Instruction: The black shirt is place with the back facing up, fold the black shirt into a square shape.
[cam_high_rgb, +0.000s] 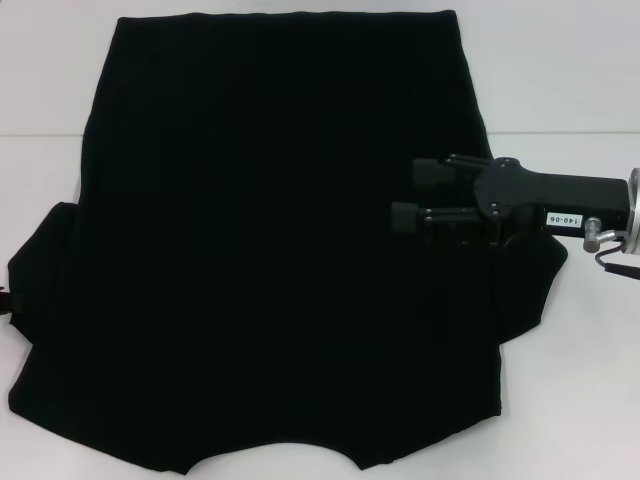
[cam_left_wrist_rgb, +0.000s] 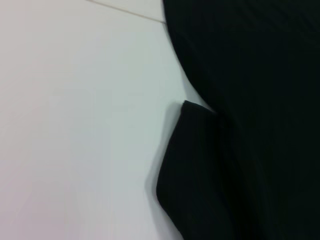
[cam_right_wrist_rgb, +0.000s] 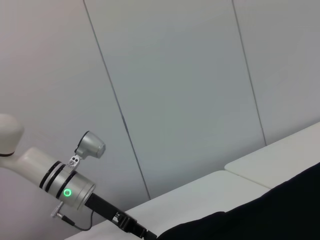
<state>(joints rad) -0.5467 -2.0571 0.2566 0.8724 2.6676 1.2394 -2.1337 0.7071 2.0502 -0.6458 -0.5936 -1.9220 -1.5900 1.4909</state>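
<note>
The black shirt (cam_high_rgb: 270, 250) lies spread flat on the white table (cam_high_rgb: 560, 100), plain side up, with its hem at the far edge and its sleeves to both sides. My right gripper (cam_high_rgb: 412, 195) hovers over the shirt's right part just above the right sleeve (cam_high_rgb: 530, 290), pointing left, open, with nothing between its fingers. The left wrist view shows the left sleeve (cam_left_wrist_rgb: 195, 170) folded against the shirt's body (cam_left_wrist_rgb: 250, 60). In the right wrist view my left arm (cam_right_wrist_rgb: 65, 185) reaches down to the shirt's edge (cam_right_wrist_rgb: 260, 220); its gripper is mostly hidden.
Bare white table surface (cam_left_wrist_rgb: 75, 125) lies to the left of the shirt and along the far right. A seam (cam_high_rgb: 40, 135) between table panels runs across behind the shirt. Grey wall panels (cam_right_wrist_rgb: 190, 90) stand beyond the table.
</note>
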